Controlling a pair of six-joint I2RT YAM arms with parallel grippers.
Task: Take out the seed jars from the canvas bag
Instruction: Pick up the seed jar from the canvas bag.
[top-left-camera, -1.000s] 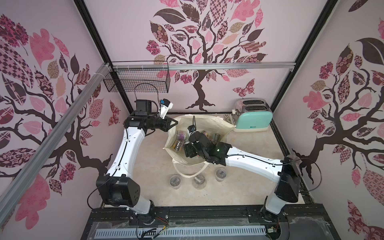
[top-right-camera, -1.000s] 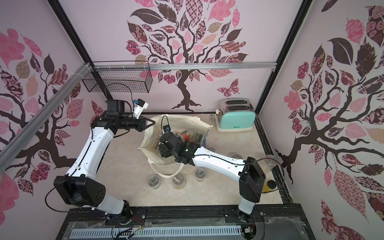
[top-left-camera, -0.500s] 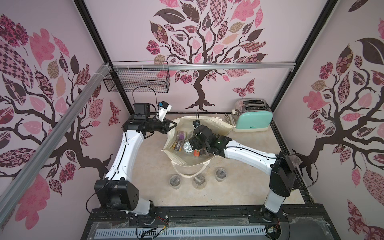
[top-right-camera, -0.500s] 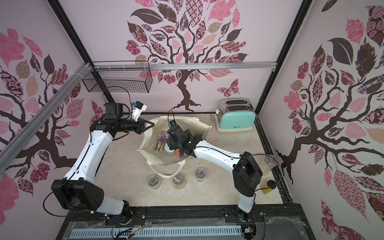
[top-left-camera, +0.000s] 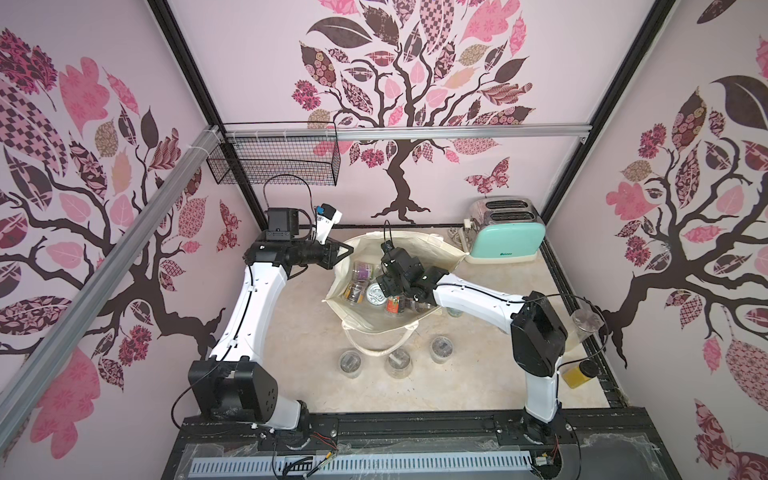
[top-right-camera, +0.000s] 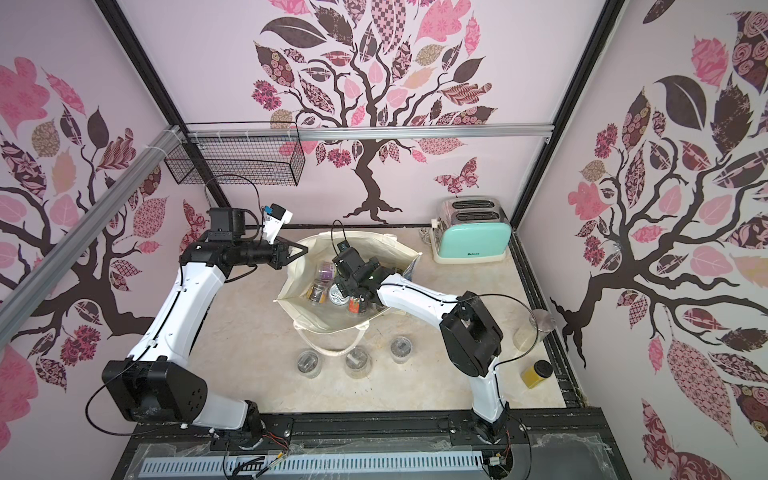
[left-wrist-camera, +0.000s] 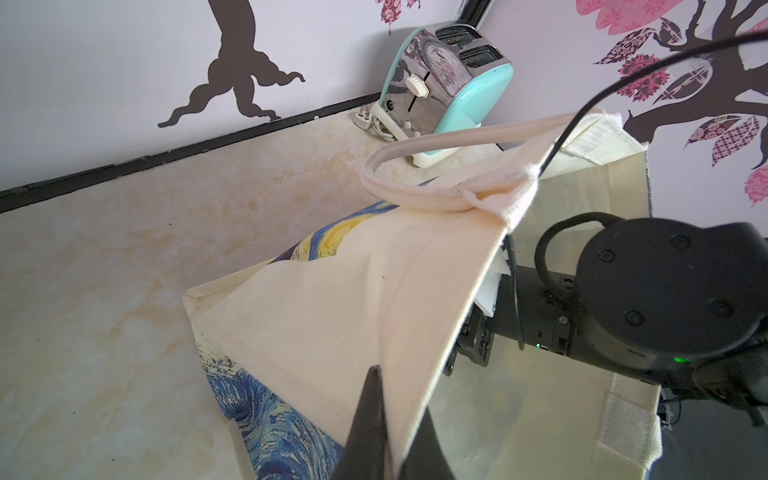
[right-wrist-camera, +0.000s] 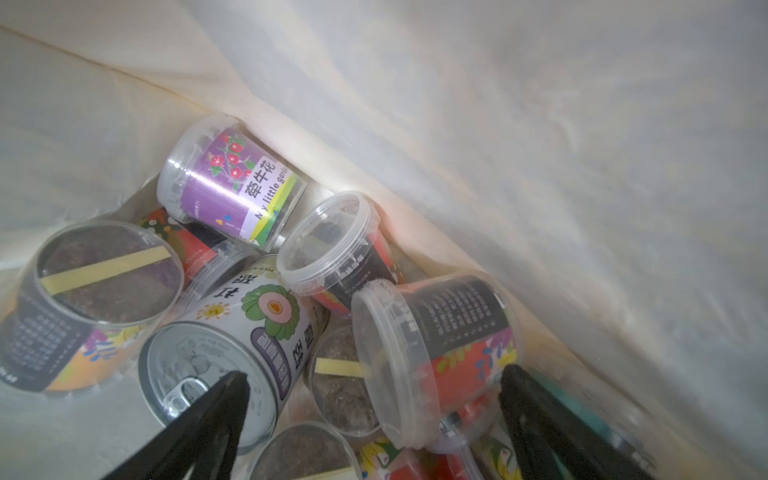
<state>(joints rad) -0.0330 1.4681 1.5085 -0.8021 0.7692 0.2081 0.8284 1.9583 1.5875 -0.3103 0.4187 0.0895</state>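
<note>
In a top view, hovering released right claw (top-left-camera: 390, 293) over red-labelled clear plastic seed jar (top-left-camera: 395, 305) at six o'clock, inside cream canvas bag (top-left-camera: 365, 321).

The right gripper (right-wrist-camera: 374, 374) shows only two black fingertips in its wrist view; the rest is cut off at the picture's edge, and in both top views its own wrist covers it inside the canvas bag (top-left-camera: 370, 324). Several seed jars (right-wrist-camera: 436, 353) lie half buried under others, the nearest cut off, and the bag's wall beside them is blurred. The left gripper (left-wrist-camera: 399, 390) has one fingertip behind the bag's cloth rim. Three more seed jars (top-left-camera: 397, 361) toward the tabletop's front edge are too small to tell their contents. A clear jar (top-left-camera: 455, 311) beside the bag is mostly hidden behind the right arm (top-left-camera: 478, 297).
</note>
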